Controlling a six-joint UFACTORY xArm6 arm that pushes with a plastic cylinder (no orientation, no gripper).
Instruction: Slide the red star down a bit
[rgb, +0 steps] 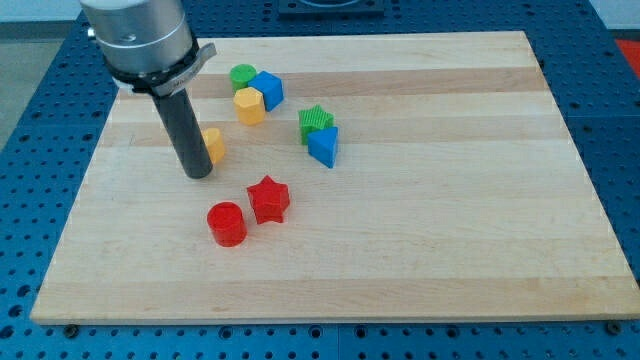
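The red star (268, 199) lies on the wooden board (450, 230), left of the middle. A red cylinder (227, 223) sits just to its lower left, almost touching it. My tip (198, 175) rests on the board up and to the left of the red star, about a block's width away. The dark rod partly hides a yellow block (213, 145) right behind it.
Near the view's top lie a green cylinder (241, 75), a blue cube (268, 89) and a yellow hexagonal block (249, 105), close together. A green star (316, 122) and a blue triangular block (323, 147) touch just left of the board's middle.
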